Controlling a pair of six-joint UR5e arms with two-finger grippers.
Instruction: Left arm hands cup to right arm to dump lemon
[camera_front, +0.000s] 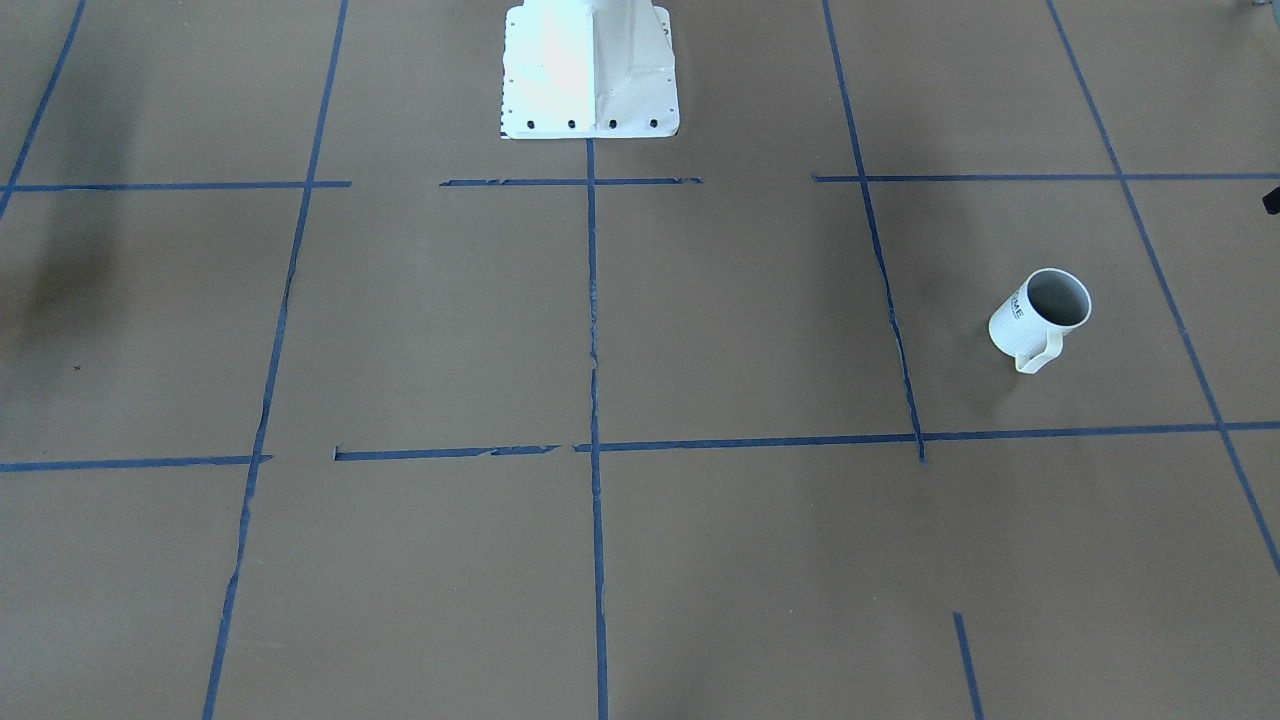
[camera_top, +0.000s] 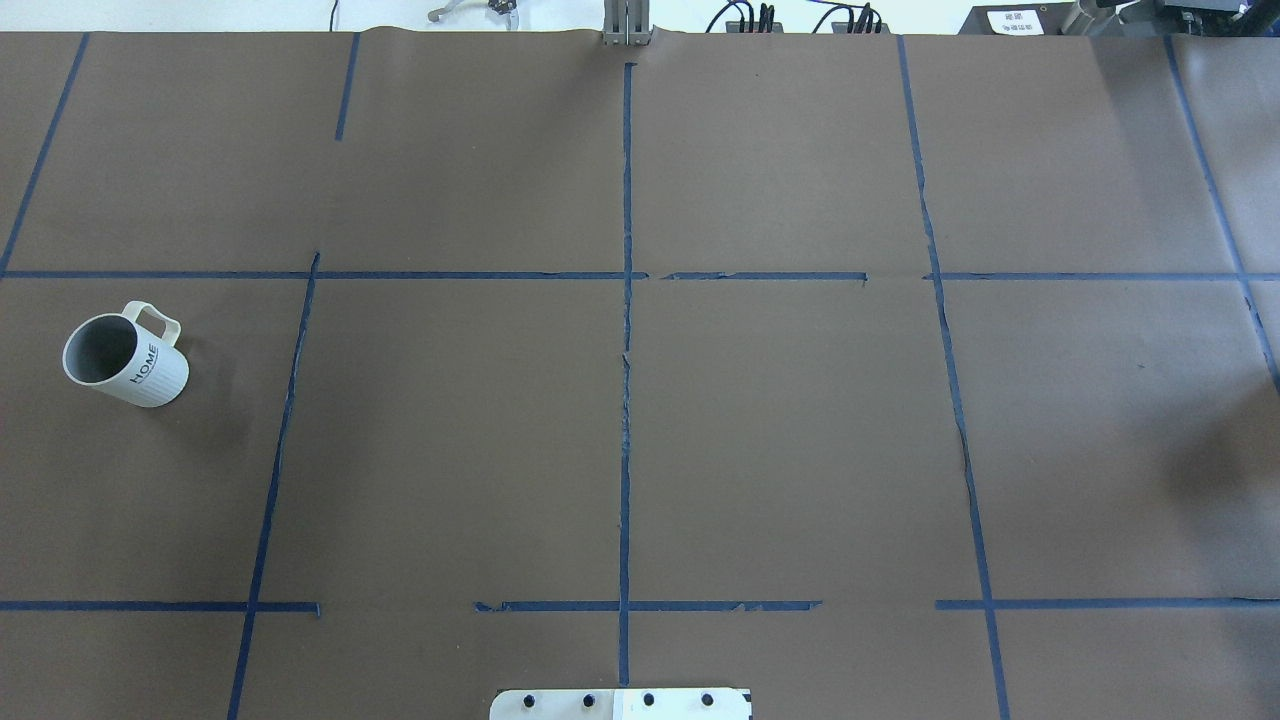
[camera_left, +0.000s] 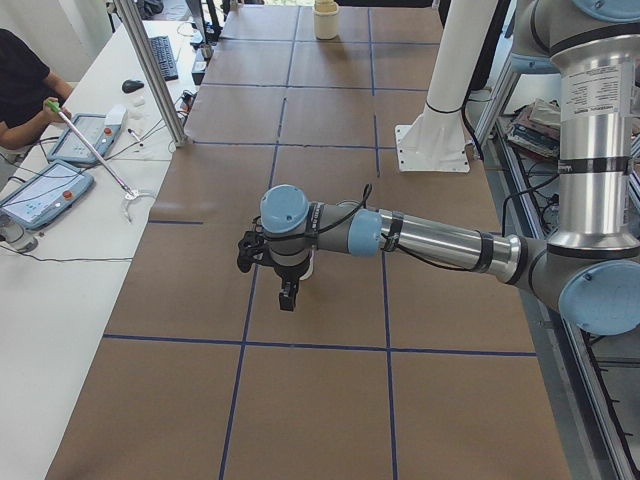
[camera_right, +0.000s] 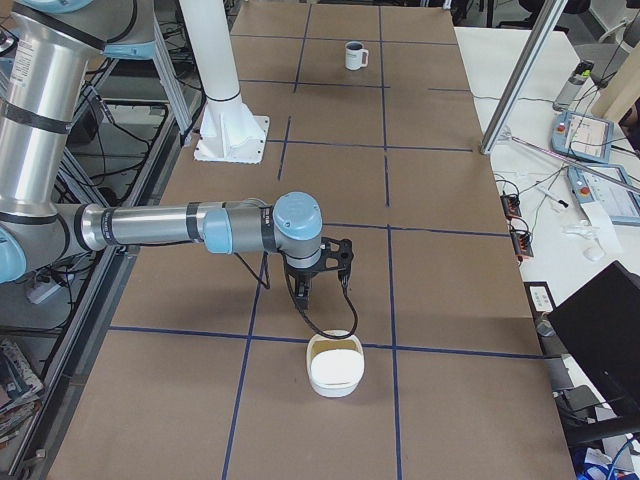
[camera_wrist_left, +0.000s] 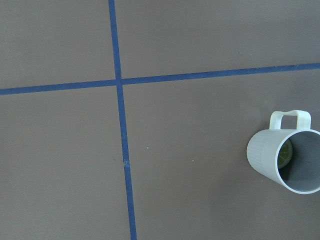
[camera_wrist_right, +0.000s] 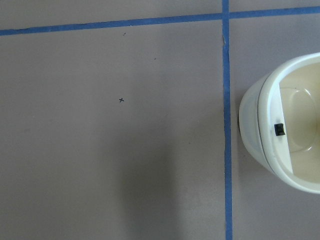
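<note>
The cup (camera_top: 125, 357) stands upright on the brown table at the robot's left end, handle toward the far side, also seen in the front view as the cup (camera_front: 1040, 318). In the left wrist view the lemon (camera_wrist_left: 285, 154) shows as a yellow-green piece inside the cup (camera_wrist_left: 280, 160). The left gripper (camera_left: 287, 300) hangs above the table beside the cup, which it mostly hides; I cannot tell if it is open or shut. The right gripper (camera_right: 305, 293) hangs above the table at the other end; its state also cannot be told.
A cream bin (camera_right: 335, 365) sits on the table just beyond the right gripper, also in the right wrist view (camera_wrist_right: 260, 130). The white robot pedestal (camera_front: 590, 70) stands at the table's middle edge. Blue tape lines grid the table. A person sits at a side table (camera_left: 60, 190) with tablets.
</note>
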